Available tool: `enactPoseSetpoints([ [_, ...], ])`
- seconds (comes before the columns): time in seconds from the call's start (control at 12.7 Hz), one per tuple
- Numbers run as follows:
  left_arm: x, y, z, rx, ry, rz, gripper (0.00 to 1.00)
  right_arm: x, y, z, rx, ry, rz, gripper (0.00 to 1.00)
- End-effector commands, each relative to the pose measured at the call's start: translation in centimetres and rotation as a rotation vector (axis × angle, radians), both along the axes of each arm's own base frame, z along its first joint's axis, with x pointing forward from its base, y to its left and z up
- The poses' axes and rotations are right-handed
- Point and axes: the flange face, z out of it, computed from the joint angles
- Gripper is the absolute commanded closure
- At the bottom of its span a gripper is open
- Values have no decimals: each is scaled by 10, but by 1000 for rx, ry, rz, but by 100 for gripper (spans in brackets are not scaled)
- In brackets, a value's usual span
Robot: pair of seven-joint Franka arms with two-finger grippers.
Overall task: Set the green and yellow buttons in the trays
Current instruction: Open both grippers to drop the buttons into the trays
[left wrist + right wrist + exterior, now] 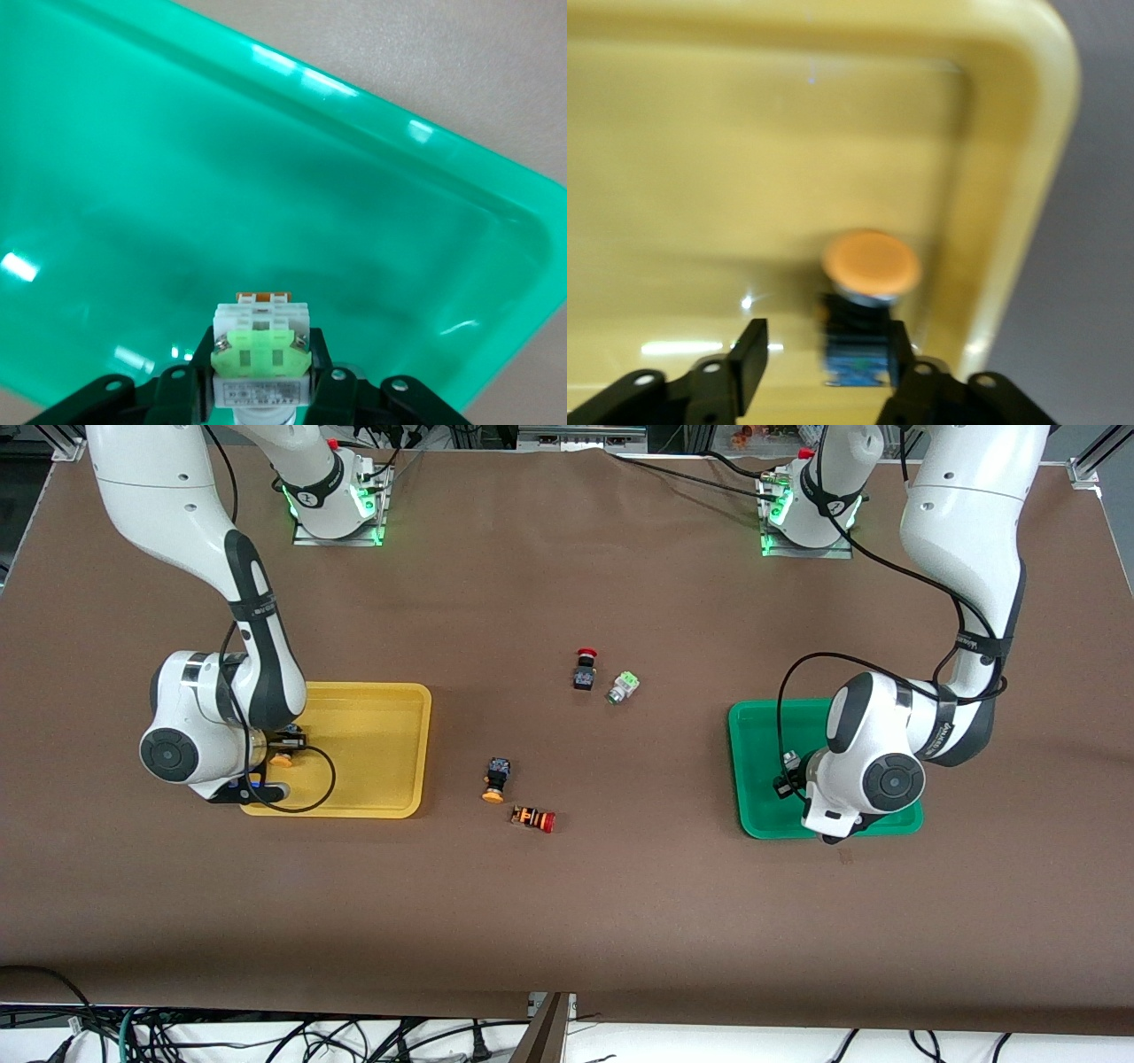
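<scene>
My left gripper (787, 776) hangs over the green tray (756, 731) and is shut on a silver-white button with a light-green block (260, 352); the tray floor (266, 177) lies just below it. My right gripper (283, 751) is over the yellow tray (376, 726) near its rim. Its fingers (750, 352) stand open, and a black button with a yellow-orange cap (870, 264) sits between them against one finger, with a gap to the other, over the tray floor (700, 177). A second green button (623, 686) and a second yellow-capped button (495, 779) lie on the table between the trays.
A black switch with a red cap (585, 669) lies beside the loose green button. An orange-striped switch with a red cap (533, 817) lies beside the loose yellow-capped button, nearer the front camera. Brown table cover all around.
</scene>
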Motion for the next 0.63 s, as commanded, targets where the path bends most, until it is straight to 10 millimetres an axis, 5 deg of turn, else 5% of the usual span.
enactPoseSetpoints([
  [0.0,-9,-1,0,-25,-36,-90,0,21,104,55,73,-87,28,0],
  [0.16,-10,-3,38,-28,-27,-93,0,22,180,63,70,-130,-84,0],
  [0.32,-19,-32,74,-63,-16,-103,0,19,252,49,98,-176,-115,0],
  [0.55,-44,-78,119,-119,24,-195,0,7,312,30,143,-299,-191,0],
])
